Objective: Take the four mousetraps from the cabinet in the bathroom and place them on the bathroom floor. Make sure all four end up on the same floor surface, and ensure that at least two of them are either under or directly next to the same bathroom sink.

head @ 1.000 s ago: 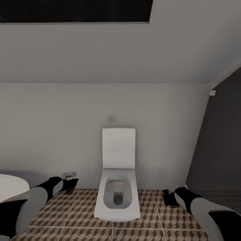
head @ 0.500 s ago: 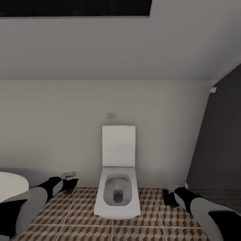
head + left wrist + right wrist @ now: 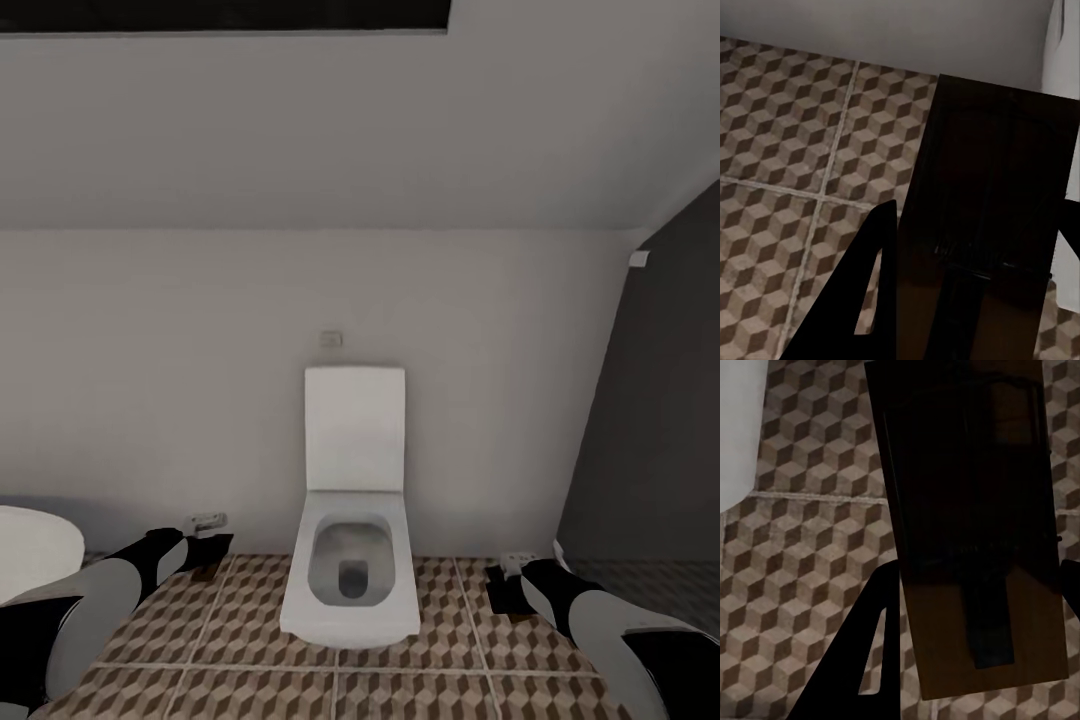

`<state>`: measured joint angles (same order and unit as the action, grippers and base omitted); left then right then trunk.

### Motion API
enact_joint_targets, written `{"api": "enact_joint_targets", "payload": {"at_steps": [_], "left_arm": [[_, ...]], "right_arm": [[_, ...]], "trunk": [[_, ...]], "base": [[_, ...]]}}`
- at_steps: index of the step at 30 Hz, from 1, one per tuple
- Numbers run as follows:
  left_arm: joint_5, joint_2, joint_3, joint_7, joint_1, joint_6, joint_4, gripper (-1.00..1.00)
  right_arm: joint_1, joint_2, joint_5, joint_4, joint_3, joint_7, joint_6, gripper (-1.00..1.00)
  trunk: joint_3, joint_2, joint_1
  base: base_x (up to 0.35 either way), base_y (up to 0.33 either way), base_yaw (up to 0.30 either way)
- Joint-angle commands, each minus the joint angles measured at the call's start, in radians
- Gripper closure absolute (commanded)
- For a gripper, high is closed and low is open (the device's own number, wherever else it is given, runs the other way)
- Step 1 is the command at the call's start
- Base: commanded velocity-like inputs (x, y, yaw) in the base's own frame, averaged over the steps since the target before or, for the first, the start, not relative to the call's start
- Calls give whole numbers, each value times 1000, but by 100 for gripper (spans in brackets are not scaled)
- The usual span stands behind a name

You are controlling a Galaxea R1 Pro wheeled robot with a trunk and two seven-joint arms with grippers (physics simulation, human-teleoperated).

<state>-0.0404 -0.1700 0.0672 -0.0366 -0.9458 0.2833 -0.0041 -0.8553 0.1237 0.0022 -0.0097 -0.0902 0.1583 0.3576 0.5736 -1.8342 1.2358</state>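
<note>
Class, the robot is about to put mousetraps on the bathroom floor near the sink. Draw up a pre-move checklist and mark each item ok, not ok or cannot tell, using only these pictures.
1. Left gripper holds a mousetrap: ok, a dark brown board sits between its fingers.
2. Right gripper holds a second mousetrap: ok, the board with its metal parts shows clearly.
3. Bathroom floor lies under both grippers: ok, cube-pattern tiles show beneath each.
4. Sink in sight to aim for: not ok; the robot faces the toilet.
5. Path ahead free: not ok, the toilet stands straight in front.
6. The other two mousetraps placed: cannot tell.
</note>
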Motion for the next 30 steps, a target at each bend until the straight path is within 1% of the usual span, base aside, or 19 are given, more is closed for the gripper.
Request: {"api": "enact_joint_targets", "payload": {"at_steps": [1, 30], "left_arm": [[-4, 0, 6, -2, -1, 5, -1, 100], [-4, 2, 6, -2, -1, 4, -1, 100]], "right_arm": [[-1, 0, -1, -1, -8, 5, 4, 100], [-1, 4, 1, -1, -8, 4, 3, 100]], "trunk": [[4, -8, 4], [95, -211, 115]], "base": [[0, 0, 0], [0, 0, 0]]}}
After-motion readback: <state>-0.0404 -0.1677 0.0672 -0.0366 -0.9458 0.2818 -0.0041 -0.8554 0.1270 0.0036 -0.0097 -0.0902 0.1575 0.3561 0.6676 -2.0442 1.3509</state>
